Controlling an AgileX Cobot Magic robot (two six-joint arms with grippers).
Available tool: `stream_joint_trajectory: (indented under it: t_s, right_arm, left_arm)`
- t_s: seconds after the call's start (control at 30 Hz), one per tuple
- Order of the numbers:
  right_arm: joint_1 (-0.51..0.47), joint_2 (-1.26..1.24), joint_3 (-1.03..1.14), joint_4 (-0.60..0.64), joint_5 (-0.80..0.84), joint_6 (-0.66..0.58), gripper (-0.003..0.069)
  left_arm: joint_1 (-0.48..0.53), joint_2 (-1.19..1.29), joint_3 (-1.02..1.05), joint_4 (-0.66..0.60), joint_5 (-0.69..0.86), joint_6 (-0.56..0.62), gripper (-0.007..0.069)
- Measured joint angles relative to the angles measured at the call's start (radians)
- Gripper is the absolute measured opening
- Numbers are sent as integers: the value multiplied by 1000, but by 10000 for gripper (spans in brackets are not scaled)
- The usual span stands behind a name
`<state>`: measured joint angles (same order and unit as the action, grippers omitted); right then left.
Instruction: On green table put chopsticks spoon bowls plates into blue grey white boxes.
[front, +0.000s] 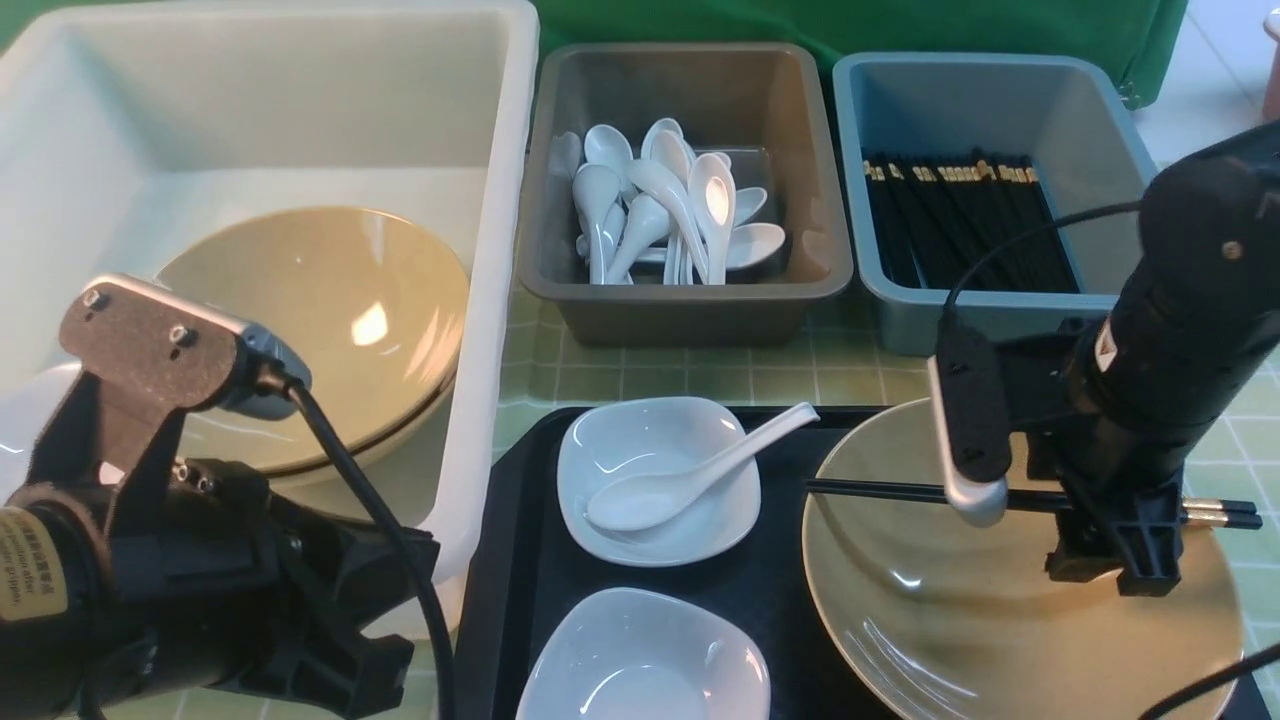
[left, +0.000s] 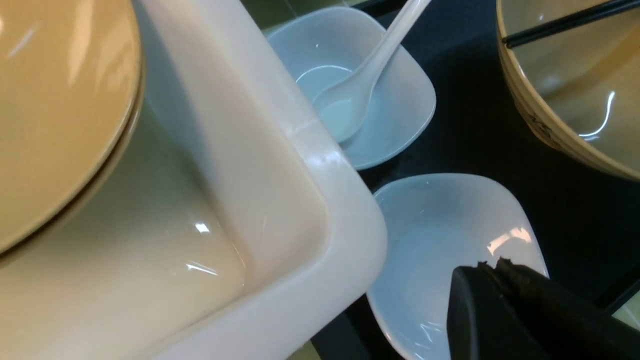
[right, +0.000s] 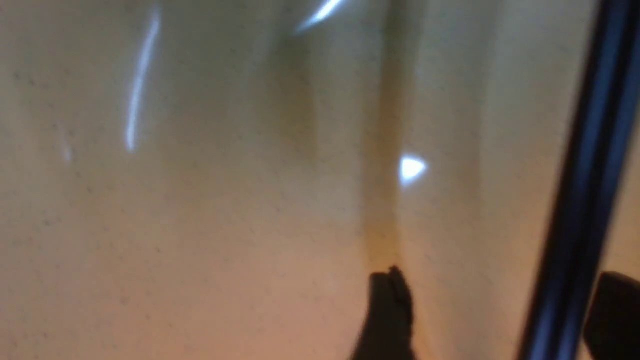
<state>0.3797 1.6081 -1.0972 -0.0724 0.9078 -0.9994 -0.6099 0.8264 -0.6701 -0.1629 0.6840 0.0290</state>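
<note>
The chopsticks (front: 900, 489) lie as a pair across the rim of the tan bowl (front: 900, 620), bridging its hollow. Their gold-banded thick ends (front: 1215, 514) overhang the bowl's rim on the robot's right side.

Handling, as judged:
- Light and stiff, so little squeeze is needed.
- Thin, smooth and round enough to roll along the rim or scissor apart if pinched off-centre.
- The bowl beneath looks glazed and breakable, so a hard downward push is unwise.

Recommended hold: across both sticks together, near mid-length over the bowl's hollow, where there is free space under them for the fingers.

The right pincer (front: 1112, 575) hangs point-down inside the bowl's outline, spread. In the right wrist view one fingertip (right: 390, 310) stands clear of the sticks and the other (right: 615, 315) just beside them, so the pair runs between the fingers without being gripped.

The left pincer (left: 492, 272) is pressed together and holds nothing. It hovers to the left of a small white plate (left: 440, 235), well apart from the bowl on the robot's left.
</note>
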Motion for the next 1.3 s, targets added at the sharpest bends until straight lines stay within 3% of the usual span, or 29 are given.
stream_joint_trajectory:
  t_s: [0.13, 0.17, 0.2, 0.23, 0.57, 0.87, 1.07, 1.3]
  right_arm:
    - [0, 16, 0, 17, 4, -2, 224]
    - [0, 16, 0, 18, 4, -2, 209]
    - [0, 17, 0, 19, 4, -2, 115]
    - [0, 18, 0, 19, 8, -2, 96]
    - [1, 18, -37, 41, 80, 5, 99]
    - [-30, 18, -228, 95, 212, 50, 99]
    - [-145, 79, -455, 98, 216, 276, 99]
    - [-253, 236, -689, 97, -88, 731, 99]
  left_arm:
    - [0, 0, 0, 0, 10, 0, -1]
    - [0, 0, 0, 0, 11, 0, -1]
    - [0, 0, 0, 0, 11, 0, -1]
    - [0, 0, 0, 0, 11, 0, -1]
    - [0, 0, 0, 0, 11, 0, -1]
    - [0, 0, 0, 0, 11, 0, -1]
    - [0, 0, 0, 0, 11, 0, -1]
    - [0, 0, 0, 0, -2, 0, -1]
